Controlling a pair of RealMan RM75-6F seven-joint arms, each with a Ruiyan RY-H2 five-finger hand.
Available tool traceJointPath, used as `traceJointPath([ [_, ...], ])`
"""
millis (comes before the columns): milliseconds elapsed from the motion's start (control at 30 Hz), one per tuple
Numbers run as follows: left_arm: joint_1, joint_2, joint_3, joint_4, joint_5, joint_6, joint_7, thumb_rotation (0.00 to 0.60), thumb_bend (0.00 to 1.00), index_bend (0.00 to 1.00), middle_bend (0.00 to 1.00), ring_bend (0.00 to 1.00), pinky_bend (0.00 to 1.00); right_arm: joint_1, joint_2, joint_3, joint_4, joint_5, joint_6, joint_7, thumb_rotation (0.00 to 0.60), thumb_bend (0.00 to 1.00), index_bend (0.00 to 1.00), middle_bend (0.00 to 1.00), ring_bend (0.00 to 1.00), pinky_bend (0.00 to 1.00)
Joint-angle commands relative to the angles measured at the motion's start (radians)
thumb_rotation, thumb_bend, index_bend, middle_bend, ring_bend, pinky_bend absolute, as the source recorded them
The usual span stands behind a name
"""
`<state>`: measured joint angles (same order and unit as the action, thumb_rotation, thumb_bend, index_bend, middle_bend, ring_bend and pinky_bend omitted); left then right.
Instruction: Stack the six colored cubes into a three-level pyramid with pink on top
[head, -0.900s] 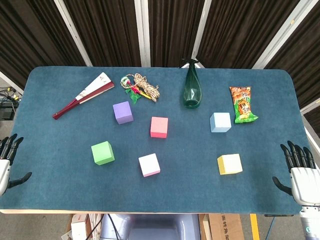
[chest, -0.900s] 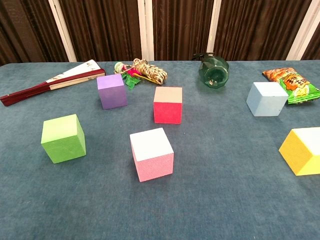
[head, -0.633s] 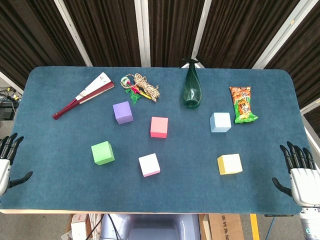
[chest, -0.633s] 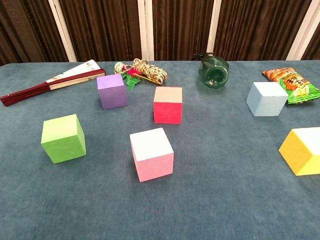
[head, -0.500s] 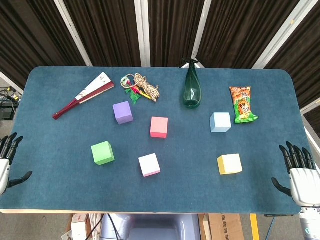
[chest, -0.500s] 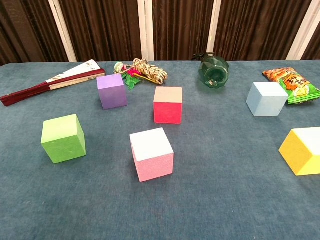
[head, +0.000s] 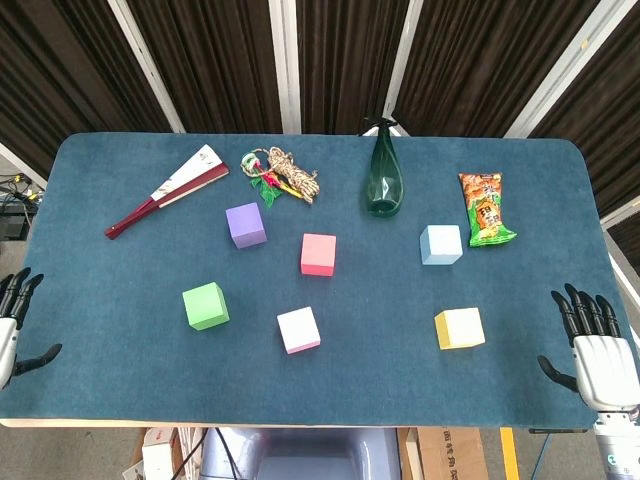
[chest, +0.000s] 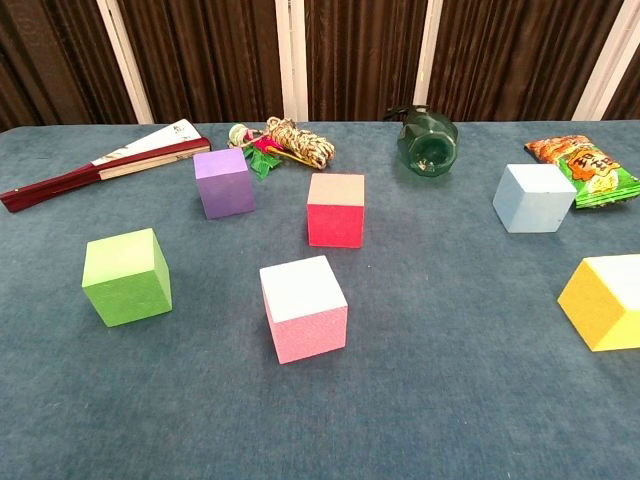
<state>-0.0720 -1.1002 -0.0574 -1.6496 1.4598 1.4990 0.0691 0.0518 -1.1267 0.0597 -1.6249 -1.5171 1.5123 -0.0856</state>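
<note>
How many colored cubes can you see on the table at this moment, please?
6, all apart: purple cube back left, red cube center, green cube front left, pink cube front center, light blue cube right, yellow cube front right. None looks hidden.

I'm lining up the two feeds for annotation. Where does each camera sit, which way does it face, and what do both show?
Head view: high above the near table edge, looking steeply down on the whole blue table; the left hand and right hand show open at its near corners.
Chest view: low at the near edge, looking obliquely down across the table toward the curtains; no part of the robot shows.
Shared: the six cubes, for example the pink cube, plus the fan, green bottle and snack bag.
</note>
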Motion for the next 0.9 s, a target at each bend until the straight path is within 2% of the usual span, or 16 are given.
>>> traceJointPath([
  [33, -0.004, -0.003, -0.004, 0.002, -0.014, -0.009, 0.005, 0.600, 0.21, 0.05, 0.00, 0.00, 0.02, -0.001, 0.000, -0.001, -0.002, 0.000, 0.000, -0.001, 0.600, 0.24, 0.09, 0.00, 0.06, 0.04],
  [433, -0.037, 0.041, -0.031, -0.036, -0.055, -0.064, 0.000, 0.600, 0.20, 0.05, 0.00, 0.00, 0.02, 0.001, -0.001, -0.003, -0.001, 0.001, -0.007, -0.003, 0.600, 0.24, 0.09, 0.00, 0.06, 0.04],
  [667, -0.158, 0.113, -0.082, -0.057, -0.171, -0.285, 0.001, 0.600, 0.20, 0.04, 0.00, 0.00, 0.02, 0.007, -0.004, -0.007, -0.003, 0.000, -0.022, -0.015, 0.600, 0.24, 0.09, 0.00, 0.06, 0.04],
  [900, -0.258, 0.122, -0.127, -0.049, -0.250, -0.420, 0.016, 0.600, 0.20, 0.04, 0.01, 0.00, 0.02, 0.013, -0.014, -0.008, -0.004, 0.009, -0.037, -0.041, 0.600, 0.24, 0.09, 0.00, 0.06, 0.04],
])
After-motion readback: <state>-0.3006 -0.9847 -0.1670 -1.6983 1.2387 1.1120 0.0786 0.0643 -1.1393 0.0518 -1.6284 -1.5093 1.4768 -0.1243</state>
